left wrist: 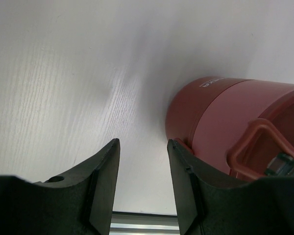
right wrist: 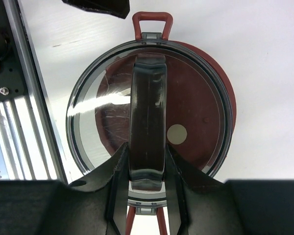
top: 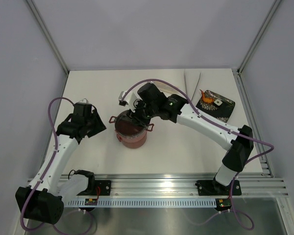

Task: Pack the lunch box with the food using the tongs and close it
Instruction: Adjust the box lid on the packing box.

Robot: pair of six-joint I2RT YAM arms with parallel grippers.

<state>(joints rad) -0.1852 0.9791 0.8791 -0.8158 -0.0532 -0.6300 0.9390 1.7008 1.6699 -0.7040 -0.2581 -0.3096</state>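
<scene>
Much of the lunch box (top: 134, 140) hides beneath the right tool (right wrist: 147, 169) gripping it.

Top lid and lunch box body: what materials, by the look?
top lid: probably clear, smoky plastic with a glossy finish. You can see maroon through it, and glare streaks cross the pane. lunch box body: likely maroon plastic with a satin finish, going by the soft highlights and moulded seam. Looks alone don't settle either.

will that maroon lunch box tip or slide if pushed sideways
The lunch box looks stacked tall, so a high push might tip it. The smooth table probably lets it slide. The right gripper gripping the top lid likely steadies it.
</scene>
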